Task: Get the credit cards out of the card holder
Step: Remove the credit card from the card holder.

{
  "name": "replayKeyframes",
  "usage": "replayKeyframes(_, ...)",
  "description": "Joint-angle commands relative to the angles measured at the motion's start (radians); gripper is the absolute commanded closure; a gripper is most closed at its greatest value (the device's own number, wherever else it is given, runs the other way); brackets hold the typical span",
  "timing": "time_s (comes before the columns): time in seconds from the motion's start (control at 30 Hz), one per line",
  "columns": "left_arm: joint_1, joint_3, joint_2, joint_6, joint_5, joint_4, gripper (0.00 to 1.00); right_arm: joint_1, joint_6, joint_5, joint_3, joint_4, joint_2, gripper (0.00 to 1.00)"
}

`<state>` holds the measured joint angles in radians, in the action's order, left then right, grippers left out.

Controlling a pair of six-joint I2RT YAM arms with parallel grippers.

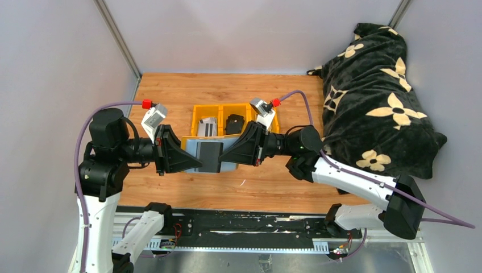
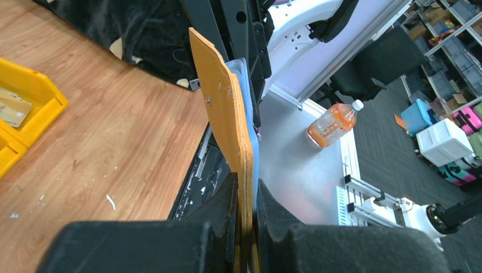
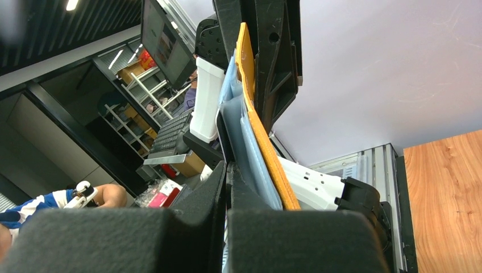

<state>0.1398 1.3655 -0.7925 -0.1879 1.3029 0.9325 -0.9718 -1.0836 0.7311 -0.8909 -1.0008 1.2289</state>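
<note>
The mustard-yellow card holder [image 1: 193, 149] hangs open above the table between both grippers, its grey-blue lining facing up. A dark card [image 1: 210, 156] lies against the lining. My left gripper [image 1: 199, 164] is shut on the holder's left edge. In the left wrist view the yellow flap [image 2: 227, 125] runs straight between the closed fingers of the left gripper [image 2: 247, 196]. My right gripper [image 1: 223, 157] is shut at the dark card's right edge. In the right wrist view the gripper [image 3: 226, 170] pinches a thin dark card edge [image 3: 220, 136], with the holder [image 3: 267, 153] beside the right finger.
Yellow bins [image 1: 221, 109] stand behind the holder. One holds a pale striped card [image 1: 207, 126], the other a black folded item [image 1: 235, 123]. A bin with a tan card [image 2: 11, 108] shows in the left wrist view. A black flowered blanket [image 1: 375, 96] fills the right side.
</note>
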Motion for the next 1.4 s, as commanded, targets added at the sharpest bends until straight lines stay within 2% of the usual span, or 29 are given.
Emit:
replayKeyframes(0.0,0.003,0.023,-0.002,-0.041,0.054,0.015,0.95,0.012,0.015,0.020,0.020,-0.050,-0.040,1.00)
replayKeyframes(0.4,0.003,0.032,0.003,-0.041,0.040,0.014,0.95,0.011,0.141,-0.038,0.047,0.148,-0.125,1.00)
replayKeyframes(0.43,0.003,0.033,0.003,-0.041,0.035,0.014,0.96,0.010,0.140,-0.038,0.041,0.152,-0.123,0.96)
replayKeyframes(0.53,0.003,0.036,-0.002,-0.043,0.009,0.014,0.98,0.001,0.139,-0.032,0.016,0.157,-0.099,0.74)
replayKeyframes(0.77,0.003,0.035,-0.002,-0.049,-0.056,0.014,1.00,-0.018,0.113,-0.026,-0.040,0.104,-0.025,0.66)
replayKeyframes(0.83,0.003,0.036,0.000,-0.049,-0.056,0.014,1.00,-0.017,0.112,-0.025,-0.045,0.100,-0.020,0.71)
replayKeyframes(0.93,0.003,0.036,0.003,-0.047,-0.056,0.011,1.00,-0.014,0.119,-0.031,-0.037,0.102,-0.033,0.90)
replayKeyframes(1.03,0.003,0.030,0.010,-0.063,-0.058,-0.019,1.00,0.001,0.133,-0.033,-0.018,0.131,-0.066,0.99)
replayKeyframes(1.27,0.003,-0.059,0.063,-0.260,-0.057,-0.271,1.00,0.071,0.203,-0.007,0.026,0.294,-0.190,1.00)
replayKeyframes(1.37,0.003,-0.064,0.064,-0.250,-0.064,-0.274,1.00,0.138,0.210,0.009,0.051,0.359,-0.255,1.00)
